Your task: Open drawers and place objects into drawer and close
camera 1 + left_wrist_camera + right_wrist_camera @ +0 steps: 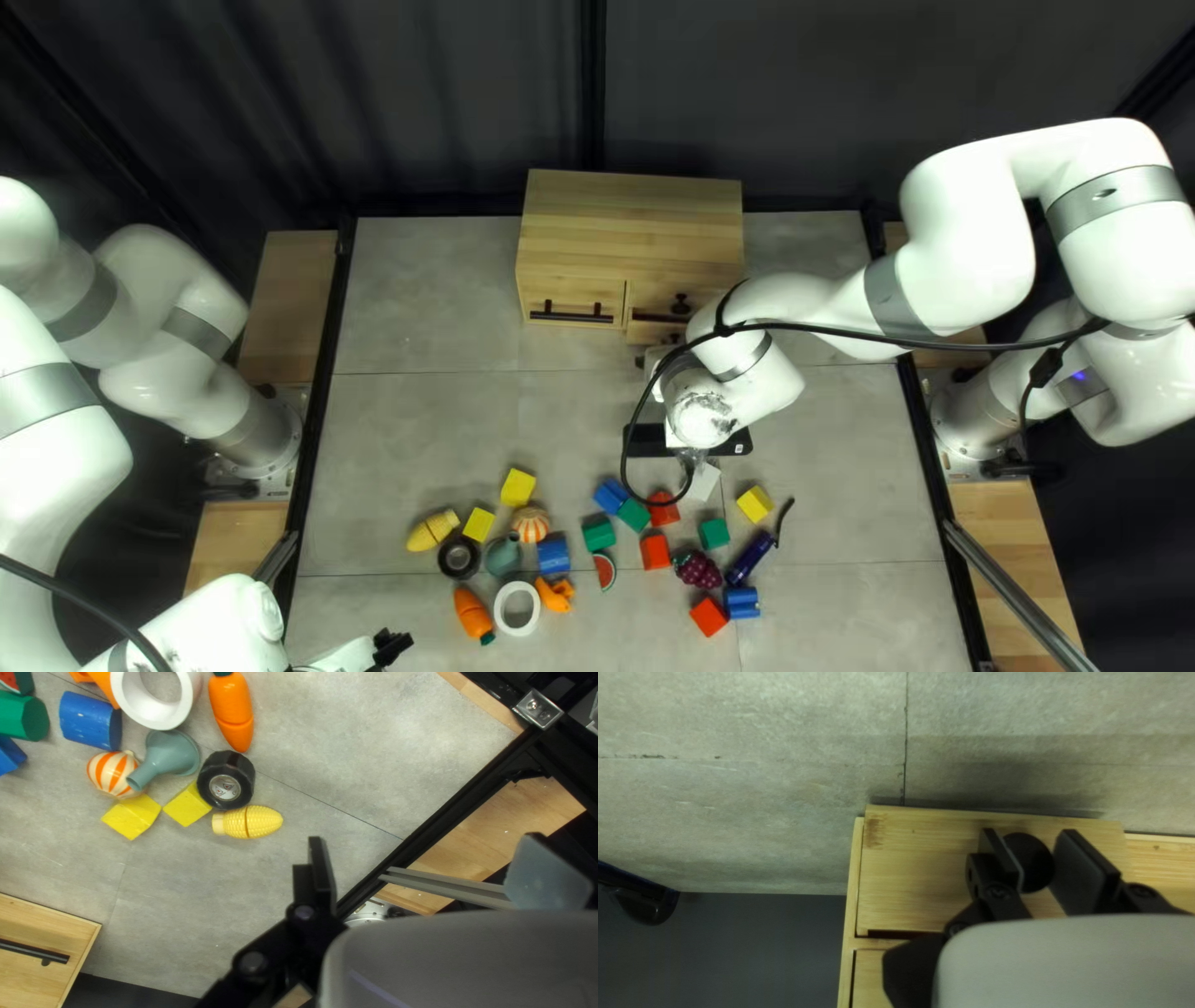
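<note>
The wooden cabinet stands at the table's far edge. My right gripper is at its lower right drawer, below an upper knob. In the right wrist view, my right gripper is shut on the round black knob of that drawer, whose front juts slightly from the frame. My left gripper, low at the near left, also shows in the left wrist view, where my left gripper is wide open and holds nothing. Ahead of it lie toy corn, black tape and a carrot.
Colored blocks, a white ring, grapes and an eggplant lie scattered over the table's near half. A door with a bar handle is at the cabinet's left. A black bar is mounted on my right arm's wrist.
</note>
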Tool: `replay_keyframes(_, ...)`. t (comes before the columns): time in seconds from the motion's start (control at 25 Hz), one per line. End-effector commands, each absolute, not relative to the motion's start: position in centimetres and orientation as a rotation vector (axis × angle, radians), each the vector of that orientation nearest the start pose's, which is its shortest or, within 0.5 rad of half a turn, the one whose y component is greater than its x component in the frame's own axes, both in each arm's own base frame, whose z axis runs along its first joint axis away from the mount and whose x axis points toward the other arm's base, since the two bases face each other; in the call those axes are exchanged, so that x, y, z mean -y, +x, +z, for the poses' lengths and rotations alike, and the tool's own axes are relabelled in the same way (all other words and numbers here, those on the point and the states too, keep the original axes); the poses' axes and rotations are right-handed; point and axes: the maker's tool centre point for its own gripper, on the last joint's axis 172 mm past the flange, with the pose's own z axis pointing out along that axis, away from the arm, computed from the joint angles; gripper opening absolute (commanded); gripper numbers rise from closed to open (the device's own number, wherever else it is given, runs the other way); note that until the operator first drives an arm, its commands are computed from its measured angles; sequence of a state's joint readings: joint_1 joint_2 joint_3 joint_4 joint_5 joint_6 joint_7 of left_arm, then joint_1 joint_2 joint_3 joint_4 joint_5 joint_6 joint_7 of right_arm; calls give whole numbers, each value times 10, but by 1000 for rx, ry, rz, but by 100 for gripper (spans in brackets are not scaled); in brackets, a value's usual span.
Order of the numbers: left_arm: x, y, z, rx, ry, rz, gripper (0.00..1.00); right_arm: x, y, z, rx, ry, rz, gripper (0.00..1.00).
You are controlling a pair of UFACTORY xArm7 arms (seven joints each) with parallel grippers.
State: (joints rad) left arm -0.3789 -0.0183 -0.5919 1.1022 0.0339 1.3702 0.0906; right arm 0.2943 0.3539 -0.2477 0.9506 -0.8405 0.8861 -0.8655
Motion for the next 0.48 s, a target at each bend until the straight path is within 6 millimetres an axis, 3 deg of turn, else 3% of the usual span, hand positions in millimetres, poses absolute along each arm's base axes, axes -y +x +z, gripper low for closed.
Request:
replay_keyframes(0.04,322,231,201,-1520,-2562,316,100,108,458,50,2462,-2481,935,7)
replay_keyframes(0.48,322,231,201,-1520,-2562,316,100,100,462,50,2472,-2479,913,8)
